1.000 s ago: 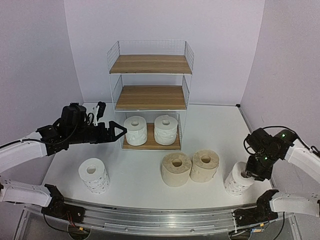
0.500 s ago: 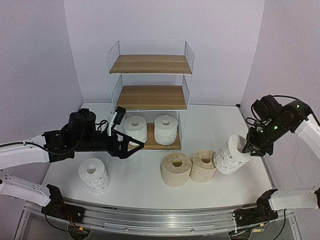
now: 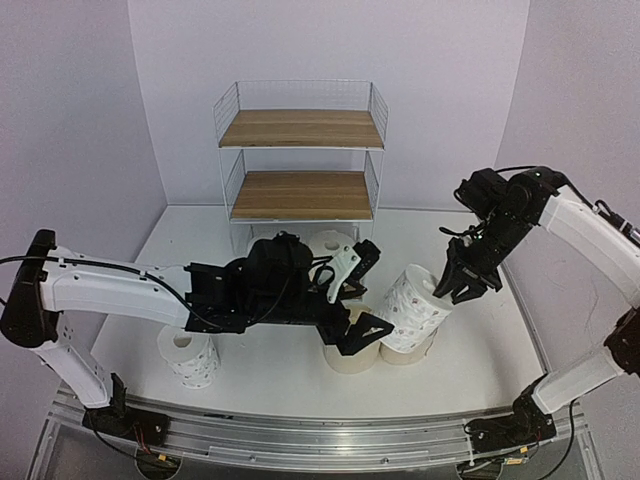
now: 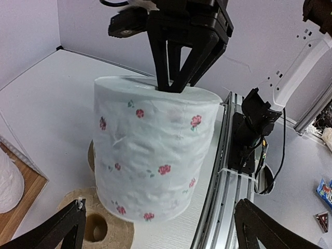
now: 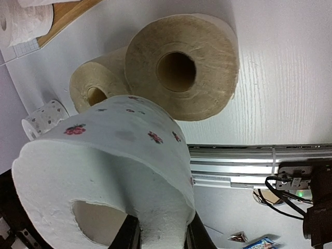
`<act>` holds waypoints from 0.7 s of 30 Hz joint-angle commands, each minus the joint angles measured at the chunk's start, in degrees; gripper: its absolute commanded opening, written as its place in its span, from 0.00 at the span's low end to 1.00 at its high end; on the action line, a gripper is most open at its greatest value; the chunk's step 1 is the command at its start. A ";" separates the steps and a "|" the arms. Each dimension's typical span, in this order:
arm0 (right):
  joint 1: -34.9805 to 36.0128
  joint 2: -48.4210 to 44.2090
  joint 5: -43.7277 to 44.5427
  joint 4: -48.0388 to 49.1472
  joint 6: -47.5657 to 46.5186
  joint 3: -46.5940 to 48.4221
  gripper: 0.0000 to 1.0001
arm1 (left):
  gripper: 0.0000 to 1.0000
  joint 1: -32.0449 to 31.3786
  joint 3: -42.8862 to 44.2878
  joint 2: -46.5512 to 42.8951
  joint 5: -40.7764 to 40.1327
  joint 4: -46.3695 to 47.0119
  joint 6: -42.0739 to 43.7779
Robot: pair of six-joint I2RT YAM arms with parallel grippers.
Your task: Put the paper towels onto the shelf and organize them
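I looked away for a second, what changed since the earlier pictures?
The right gripper lifted the flower-printed white paper roll off the table and carried it leftward, over the two beige paper rolls. The left gripper, open, swung from the left to the middle. The other printed roll and white wire shelf stayed.

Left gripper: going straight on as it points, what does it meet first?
Likely the flower-printed roll held by the right gripper, dead ahead of the left gripper; the gap is unclear.
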 commanded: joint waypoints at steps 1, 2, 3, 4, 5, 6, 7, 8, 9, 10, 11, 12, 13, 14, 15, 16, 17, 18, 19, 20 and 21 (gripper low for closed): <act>2.46 2.26 -5.26 -12.09 -0.40 5.91 0.10 | 1.00 -0.50 5.13 3.04 0.95 1.86 4.03; 2.81 2.93 -5.46 -12.19 -0.35 6.43 0.10 | 1.00 -0.52 5.28 3.40 1.28 1.90 4.43; 3.13 3.58 -5.82 -12.30 -0.35 6.90 0.10 | 1.00 -0.52 5.44 3.72 1.32 1.90 4.76; 3.41 4.17 -6.43 -12.42 -0.42 7.33 0.10 | 1.00 -0.52 5.59 4.01 0.92 1.86 4.94; 3.79 4.73 -6.57 -12.55 -0.48 7.99 0.10 | 1.00 -0.54 5.89 4.36 0.46 1.67 5.22; 4.16 5.17 -6.64 -12.66 -0.54 8.62 0.10 | 1.00 -0.53 6.11 4.68 -0.15 1.45 5.48; 4.47 5.51 -6.66 -12.72 -0.59 9.20 0.10 | 1.00 -0.53 6.37 5.04 -0.83 1.16 5.68; 4.69 5.82 -6.70 -12.76 -0.63 9.78 0.10 | 1.00 -0.55 6.79 5.50 -1.39 0.78 5.81; 4.94 6.21 -6.67 -12.89 -0.76 10.37 0.10 | 1.00 -0.51 7.44 6.04 -1.73 0.10 5.89; 5.25 6.52 -6.82 -13.05 -0.90 10.69 0.09 | 1.00 -0.54 7.89 6.41 -1.84 -0.62 6.04; 5.53 6.85 -6.95 -13.30 -1.15 11.03 0.09 | 1.00 -0.54 8.25 6.75 -2.00 -0.89 6.22; 5.81 7.18 -7.08 -13.58 -1.43 11.35 0.09 | 1.00 -0.54 8.57 7.07 -2.28 -0.98 6.41; 6.02 7.38 -7.09 -13.79 -1.59 11.54 0.08 | 1.00 -0.56 8.92 7.25 -3.48 -1.10 6.50; 6.10 7.59 -7.12 -14.03 -1.71 11.73 0.08 | 1.00 -0.56 9.02 7.33 -5.31 -1.10 6.62; 6.13 7.66 -6.99 -14.30 -1.85 11.96 0.08 | 1.00 -0.54 9.02 7.30 -7.01 -1.10 6.75; 6.14 7.69 -6.88 -14.55 -2.03 12.19 0.08 | 1.00 -0.55 8.89 7.26 -8.39 -1.15 6.77; 6.18 7.61 -6.85 -14.67 -2.10 12.29 0.08 | 1.00 -0.53 8.79 7.17 -9.39 -1.19 6.89; 6.21 7.51 -6.83 -14.78 -2.18 12.34 0.08 | 1.00 -0.52 8.70 7.09 -10.46 -1.25 6.98; 6.22 7.39 -6.87 -14.88 -2.25 12.21 0.08 | 1.00 -0.52 8.66 7.09 -11.51 -1.36 7.00; 6.23 7.35 -7.01 -15.04 -2.25 12.02 0.08 | 1.00 -0.50 8.65 7.13 -12.04 -1.35 7.06; 6.25 7.34 -7.22 -15.15 -2.26 11.90 0.08 | 1.00 -0.53 8.93 7.29 -12.37 -1.48 7.10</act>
